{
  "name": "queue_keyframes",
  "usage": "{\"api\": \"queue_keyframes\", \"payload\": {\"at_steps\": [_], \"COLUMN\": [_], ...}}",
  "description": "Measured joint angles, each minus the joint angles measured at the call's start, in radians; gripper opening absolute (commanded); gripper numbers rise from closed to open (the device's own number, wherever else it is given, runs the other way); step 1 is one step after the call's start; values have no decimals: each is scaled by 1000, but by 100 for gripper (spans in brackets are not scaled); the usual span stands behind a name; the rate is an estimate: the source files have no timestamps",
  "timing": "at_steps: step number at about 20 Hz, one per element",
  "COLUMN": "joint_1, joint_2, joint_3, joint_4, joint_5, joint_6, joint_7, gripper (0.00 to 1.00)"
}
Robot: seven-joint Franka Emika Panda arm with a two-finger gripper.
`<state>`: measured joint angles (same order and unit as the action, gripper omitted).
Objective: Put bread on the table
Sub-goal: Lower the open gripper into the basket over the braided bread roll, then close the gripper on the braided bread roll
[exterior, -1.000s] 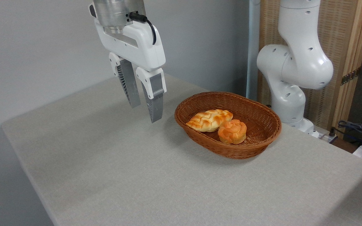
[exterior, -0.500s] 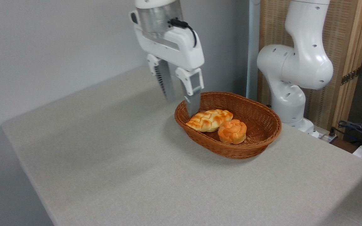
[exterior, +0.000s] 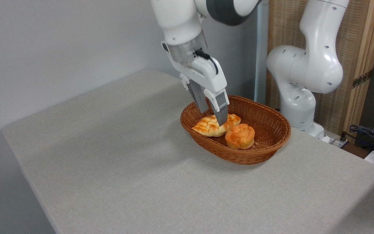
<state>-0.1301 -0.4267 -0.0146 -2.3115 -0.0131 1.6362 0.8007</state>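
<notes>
Setting: pale grey wall (exterior: 60, 42) behind a light grey-beige, fabric-textured surface (exterior: 125, 169) with rounded corners; a slatted wooden screen (exterior: 362, 48) stands at the right rear.
Bread (exterior: 210, 126): elongated braided loaf, golden-yellow with toasted orange-brown ridges; it lies inside the basket, in the left half, long axis running left to right, its right end touching the bun.
Pincer (exterior: 213, 118): tilted, fingers pointing down into the basket and spread apart; the near finger (exterior: 220, 109) crosses in front of the loaf's top, the far finger (exterior: 201, 100) descends behind it, so the loaf's middle lies between the two. Whether either finger presses on the crust cannot be told; the jaws are released, not clenched.
Bun (exterior: 240, 136): small, round, orange and knotted; just right of the loaf and nearer the camera, also in the basket.
Basket (exterior: 265, 130): oval brown wicker, resting on the surface toward its right rear part.
Arm (exterior: 307, 71): white jointed body rising from its base behind the basket, at the surface's far right edge; its upper link leaves the top of the view and returns over the basket.
Periphery: dark cables (exterior: 372, 135) at the far right edge, off the surface.
</notes>
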Motion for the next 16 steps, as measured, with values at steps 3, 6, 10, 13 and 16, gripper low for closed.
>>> {"api": "queue_keyframes", "payload": {"at_steps": [3,6,10,13,16], "joint_1": [-25,-46,-72,-74,-75], "joint_2": [2,7,18,24,24], "joint_3": [-2,-3,-3,-3,-3], "joint_4": [-35,-53,-87,-104,-131], "joint_5": [-11,-53,-70,-70,-70], "joint_6": [32,40,75,97,119], "joint_7": [0,0,0,0,0], "gripper": [100,100,100,100,100]}}
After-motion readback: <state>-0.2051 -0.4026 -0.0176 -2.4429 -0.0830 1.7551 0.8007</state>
